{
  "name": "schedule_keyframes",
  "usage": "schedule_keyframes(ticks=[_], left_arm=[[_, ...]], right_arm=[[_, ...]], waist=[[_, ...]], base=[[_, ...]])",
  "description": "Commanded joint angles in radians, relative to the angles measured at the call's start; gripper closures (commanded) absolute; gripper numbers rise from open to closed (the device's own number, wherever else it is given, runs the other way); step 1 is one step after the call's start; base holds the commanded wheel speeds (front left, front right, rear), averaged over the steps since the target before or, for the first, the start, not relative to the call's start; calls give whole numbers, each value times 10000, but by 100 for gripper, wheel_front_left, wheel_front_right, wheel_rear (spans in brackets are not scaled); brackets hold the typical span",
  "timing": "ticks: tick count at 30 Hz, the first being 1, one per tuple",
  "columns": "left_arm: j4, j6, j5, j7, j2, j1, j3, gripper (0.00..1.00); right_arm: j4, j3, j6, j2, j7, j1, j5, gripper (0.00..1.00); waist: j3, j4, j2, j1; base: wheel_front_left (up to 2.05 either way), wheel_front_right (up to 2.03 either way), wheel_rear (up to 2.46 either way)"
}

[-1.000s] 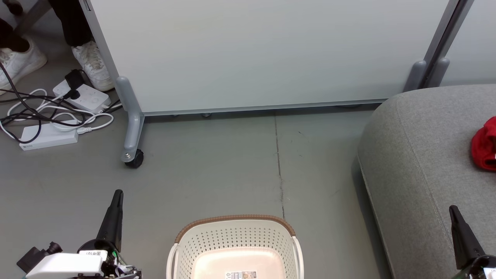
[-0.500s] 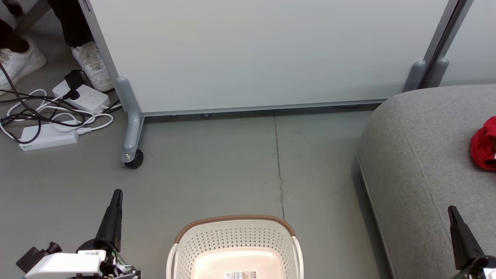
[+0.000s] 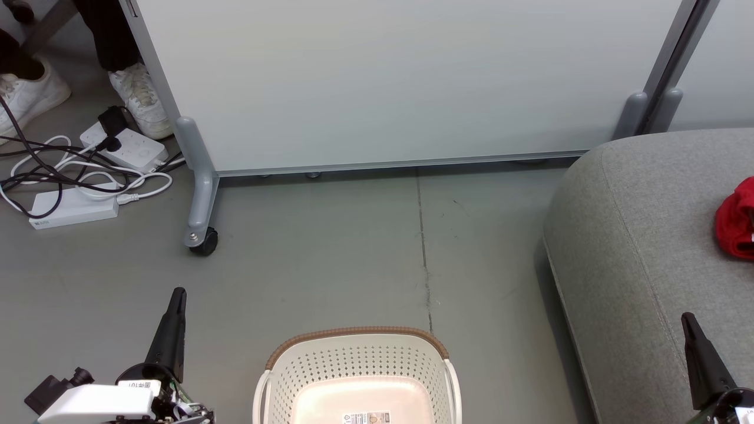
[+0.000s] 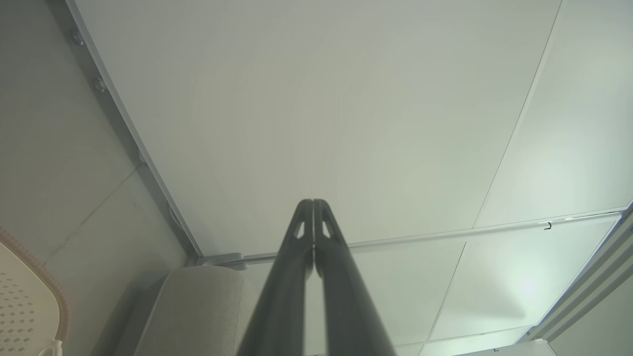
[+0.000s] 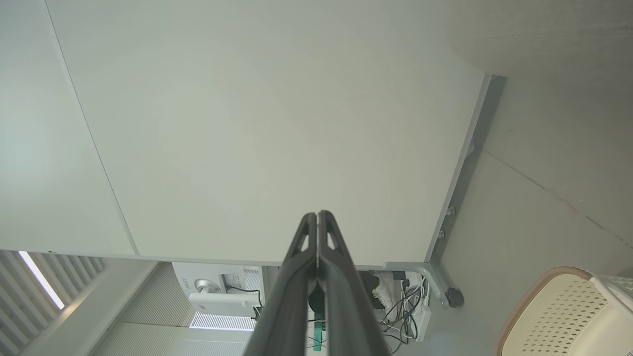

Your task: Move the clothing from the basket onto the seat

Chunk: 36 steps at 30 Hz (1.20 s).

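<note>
The cream basket [image 3: 357, 359] with its brown rim stands on the floor at the bottom middle of the head view; its inside shows bare plastic and a sticker. A piece of red clothing [image 3: 736, 219] lies on the grey seat [image 3: 636, 247] at the right edge, partly cut off. My left gripper [image 3: 178, 292] is shut and empty, left of the basket, pointing up the view. My right gripper [image 3: 687, 318] is shut and empty over the seat's near part. In the wrist views both the left gripper [image 4: 313, 202] and the right gripper [image 5: 316, 214] have their fingers pressed together. The basket's rim [image 5: 554, 277] also appears at the lower right of the right wrist view.
A white partition panel [image 3: 400, 82] on grey wheeled feet [image 3: 203, 238] stands across the back. Power strips and tangled cables [image 3: 88, 171] lie on the floor at far left, beside a person's white shoes [image 3: 141, 100]. Grey floor lies between basket, panel and seat.
</note>
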Motion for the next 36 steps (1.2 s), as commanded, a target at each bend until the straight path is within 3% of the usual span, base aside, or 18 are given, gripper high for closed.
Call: schedule_keyframes(ticks=[1, 36], left_arm=[[-37, -40, 30, 20, 6, 41, 59, 100], [-41, -30, 94, 81, -45, 44, 107, 100]], right_arm=[[-63, -21, 23, -72, -8, 104, 74, 100], [-104, 158, 22, -233, -208, 109, 191, 100]], waist=[[0, 0, 0, 0], [1, 0, 0, 0]], base=[[0, 0, 0], [0, 0, 0]])
